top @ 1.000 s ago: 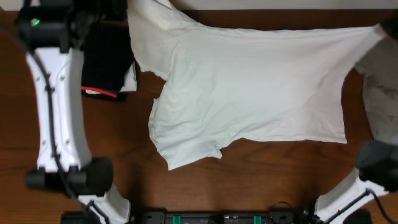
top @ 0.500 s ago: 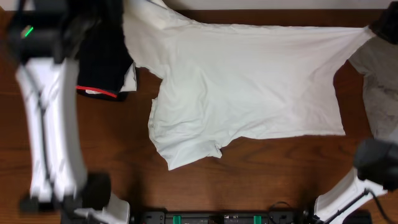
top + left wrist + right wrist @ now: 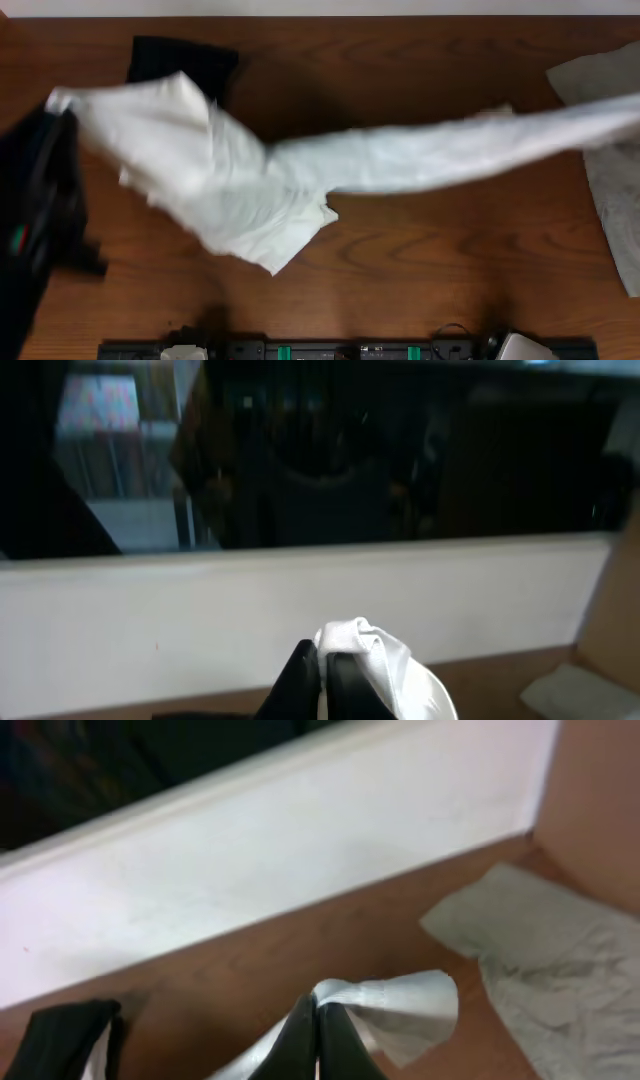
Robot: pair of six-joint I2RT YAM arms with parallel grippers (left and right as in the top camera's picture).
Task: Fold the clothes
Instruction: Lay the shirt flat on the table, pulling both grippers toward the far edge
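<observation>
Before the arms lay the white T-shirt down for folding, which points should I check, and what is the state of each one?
1. Left gripper shut on the white T-shirt: ok.
2. Right gripper shut on the same shirt: ok.
3. Shirt spread flat between the grippers: not ok; it hangs bunched into a narrow band.
4. Shirt apart from the black garment: cannot tell; they overlap in the overhead view.
5. Shirt's right end apart from the grey garment: cannot tell; it crosses over it in the overhead view.

Robot lab bench, by the look: wooden table (image 3: 430,265) with black equipment rail (image 3: 330,351) along its front edge, plain white wall (image 3: 150,620), dark glass pane (image 3: 380,460) above.
</observation>
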